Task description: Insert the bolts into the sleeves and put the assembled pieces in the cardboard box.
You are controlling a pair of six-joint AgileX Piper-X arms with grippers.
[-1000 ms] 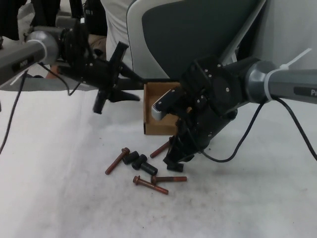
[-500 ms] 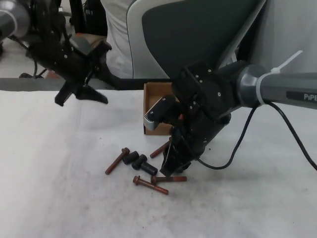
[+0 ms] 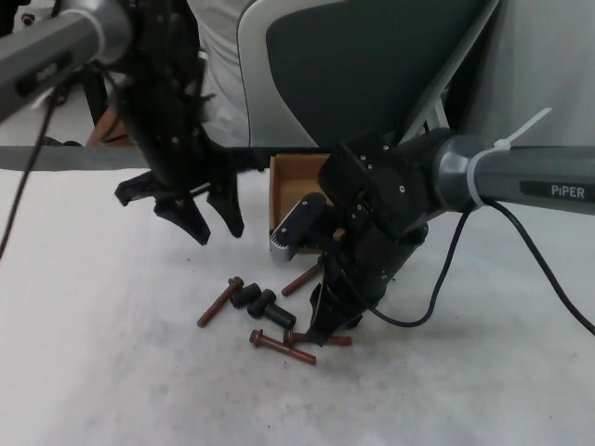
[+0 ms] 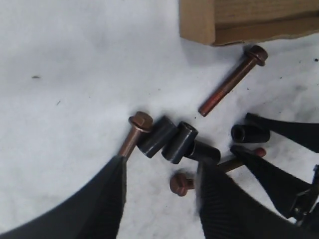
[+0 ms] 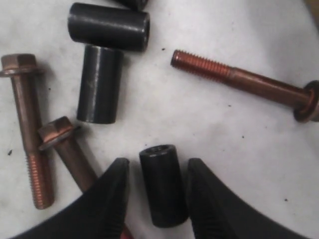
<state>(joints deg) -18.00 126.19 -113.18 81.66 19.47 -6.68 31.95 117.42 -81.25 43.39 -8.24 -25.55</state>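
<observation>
**Right gripper point(image 5: 157, 167) straddles a lone sleeve point(image 5: 163, 185) on the bench point(image 3: 112, 372)**

The right gripper's two fingers stand apart on either side of a short black sleeve lying flat on the white bench. A sliver of bench shows on each side of the sleeve, so it is framed rather than clamped. It is a stubby, dark, smooth-walled tube with a hollow bore at its end.

Three more sleeves point(image 4: 180, 142) of the same make lie bunched side by side, near the one between the fingers. Four bolts point(image 3: 281, 346) are scattered around them. Each is copper-coloured, with a flanged hex head, a plain shank and a threaded tip. One bolt point(image 4: 232, 82) lies between the pile and the cardboard box point(image 4: 197, 22). The box sits open-topped at the far side of the bench, just behind the loose parts. Every bolt and sleeve in sight lies separate on the bench.

The left gripper point(image 3: 218, 232) hangs above the bench, left of the pile. Its fingers are spread wide and hold nothing.
</observation>
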